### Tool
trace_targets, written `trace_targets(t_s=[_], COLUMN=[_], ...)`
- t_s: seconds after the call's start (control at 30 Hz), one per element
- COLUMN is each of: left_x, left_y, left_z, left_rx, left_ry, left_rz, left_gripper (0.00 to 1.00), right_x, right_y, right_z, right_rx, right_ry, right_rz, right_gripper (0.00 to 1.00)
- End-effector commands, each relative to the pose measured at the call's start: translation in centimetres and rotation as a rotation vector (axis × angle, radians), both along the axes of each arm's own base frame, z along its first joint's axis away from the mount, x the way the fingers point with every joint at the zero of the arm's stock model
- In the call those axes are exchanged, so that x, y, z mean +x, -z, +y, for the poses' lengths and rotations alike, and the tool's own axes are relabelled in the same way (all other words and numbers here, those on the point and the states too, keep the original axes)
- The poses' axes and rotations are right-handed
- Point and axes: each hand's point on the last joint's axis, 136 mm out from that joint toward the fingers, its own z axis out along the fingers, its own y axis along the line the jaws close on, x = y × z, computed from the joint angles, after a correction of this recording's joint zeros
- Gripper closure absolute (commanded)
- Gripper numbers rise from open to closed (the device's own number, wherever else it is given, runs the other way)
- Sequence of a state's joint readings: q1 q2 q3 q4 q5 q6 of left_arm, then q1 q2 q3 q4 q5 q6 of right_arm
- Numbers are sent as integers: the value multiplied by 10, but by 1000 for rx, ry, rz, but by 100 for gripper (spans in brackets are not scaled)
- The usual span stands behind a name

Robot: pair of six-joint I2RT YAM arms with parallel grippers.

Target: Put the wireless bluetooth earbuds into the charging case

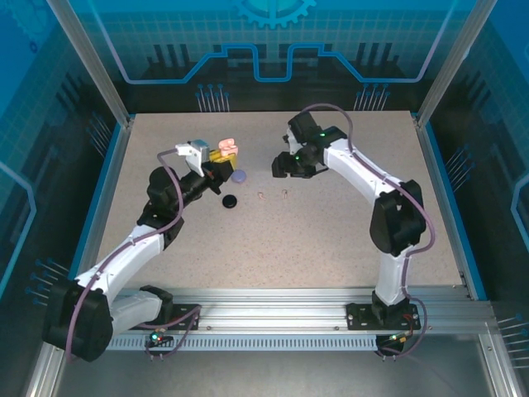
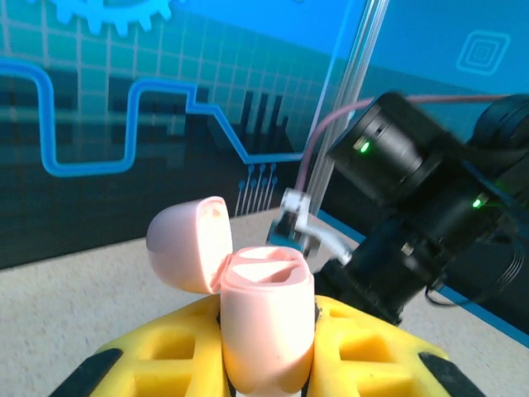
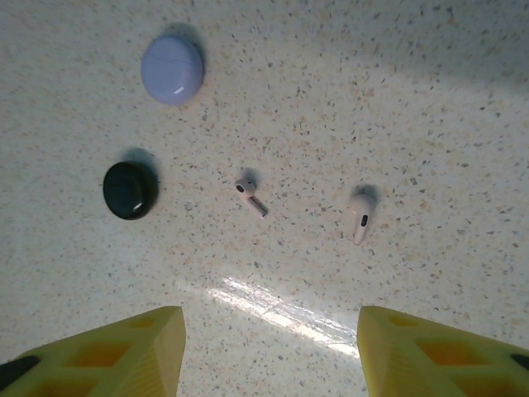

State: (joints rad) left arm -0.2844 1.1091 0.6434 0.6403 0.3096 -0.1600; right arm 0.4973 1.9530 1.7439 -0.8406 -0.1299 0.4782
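My left gripper (image 2: 266,364) is shut on the pale pink charging case (image 2: 266,314), held up off the table with its lid (image 2: 186,244) hinged open to the left and its two wells empty. From above, the case (image 1: 227,147) sits at the tip of the left gripper (image 1: 220,159). Two pale pink earbuds lie apart on the table, one (image 3: 250,196) to the left and the other (image 3: 359,218) to the right. The right gripper (image 3: 269,351) hovers above them, open, with nothing between its yellow fingers (image 3: 124,356). In the top view the right gripper (image 1: 283,168) is right of the held case.
A closed lavender case (image 3: 172,69) and a closed black case (image 3: 131,190) rest on the speckled table (image 1: 331,240) left of the earbuds. Both show from above, lavender (image 1: 239,176) and black (image 1: 231,201). Blue walls ring the table.
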Motion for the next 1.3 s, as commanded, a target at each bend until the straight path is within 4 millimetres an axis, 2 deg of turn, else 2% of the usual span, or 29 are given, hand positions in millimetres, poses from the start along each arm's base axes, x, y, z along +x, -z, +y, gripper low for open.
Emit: trace_targets(t_s=[0.0, 0.2, 0.43, 0.53, 0.67, 0.8, 0.93, 1.27], left_x=[-8, -10, -11, -11, -8, -4, 0, 6], left_y=[-40, -59, -91, -97, -95, -91, -92, -97], left_z=[8, 5, -5, -8, -10, -8, -4, 0], left_rx=[-5, 13, 25, 26, 28, 33, 38, 26], left_ry=[-53, -90, -102, -95, -103, -125, -157, -198], left_rz=[-205, -330, -440, -450, -439, -429, -426, -430], left_gripper=[100, 100, 100, 100, 100, 100, 100, 100], right_x=[4, 8, 14, 18, 24, 24, 22, 10], right_y=[3, 17, 29, 21, 3, 1, 14, 64], right_z=[12, 28, 34, 32, 23, 21, 30, 52], right_rx=[-40, -103, -123, -121, -85, -48, -47, -173], right_ry=[14, 3, 36, 42, 56, 69, 58, 6], right_rz=[-2, 6, 4, -24, -60, -42, -13, 56], right_gripper=[43, 43, 44, 44, 44, 44, 45, 53])
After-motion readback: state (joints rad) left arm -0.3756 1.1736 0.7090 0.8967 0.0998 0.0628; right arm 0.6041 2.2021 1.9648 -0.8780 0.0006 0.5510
